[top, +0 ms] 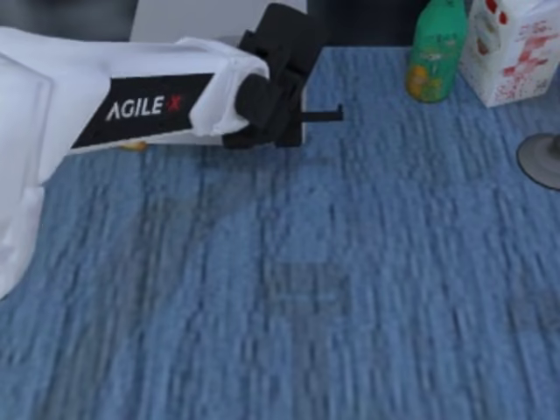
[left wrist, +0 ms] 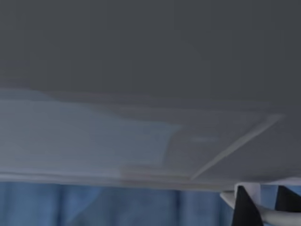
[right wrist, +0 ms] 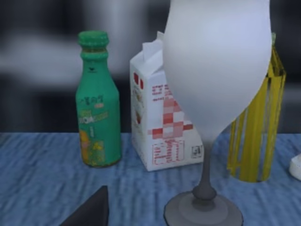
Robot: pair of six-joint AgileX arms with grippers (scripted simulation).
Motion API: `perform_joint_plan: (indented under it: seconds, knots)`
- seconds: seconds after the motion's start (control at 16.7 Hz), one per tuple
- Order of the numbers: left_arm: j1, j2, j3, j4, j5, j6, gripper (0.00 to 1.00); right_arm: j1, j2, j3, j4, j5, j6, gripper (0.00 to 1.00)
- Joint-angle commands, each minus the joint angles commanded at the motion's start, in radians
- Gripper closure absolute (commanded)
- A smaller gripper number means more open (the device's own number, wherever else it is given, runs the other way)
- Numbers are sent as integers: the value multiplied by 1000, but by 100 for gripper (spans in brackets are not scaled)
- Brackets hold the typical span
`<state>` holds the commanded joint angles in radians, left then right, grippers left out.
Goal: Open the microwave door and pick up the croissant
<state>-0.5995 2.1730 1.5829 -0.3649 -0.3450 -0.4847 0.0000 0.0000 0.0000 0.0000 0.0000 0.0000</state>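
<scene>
The grey microwave point(top: 201, 17) stands at the table's back, left of centre. My left arm reaches across in front of it, with my left gripper point(top: 302, 114) at its right end. In the left wrist view the microwave door point(left wrist: 141, 132) fills most of the picture as a grey translucent pane. There my left gripper point(left wrist: 262, 189) has its two dark fingers astride a light-grey handle piece point(left wrist: 225, 197) at the door's edge. The croissant is hidden. My right gripper shows only as one dark fingertip point(right wrist: 96, 207) low over the blue cloth.
At the back right stand a green bottle point(top: 436, 48) and a red-and-white carton point(top: 516, 44). A wine glass point(right wrist: 211, 70) has its base point(top: 542, 157) near the right edge, with a yellow container point(right wrist: 256, 136) behind it. An unidentifiable orange bit point(top: 133, 146) peeks from under my left arm.
</scene>
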Motion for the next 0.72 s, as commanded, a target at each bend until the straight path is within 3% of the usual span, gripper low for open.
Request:
perform_joint_plan:
  seconds: [0.72]
  knots:
    - [2,-32,-47,28,-19,-15,100,0,0,0,0,0,0,0]
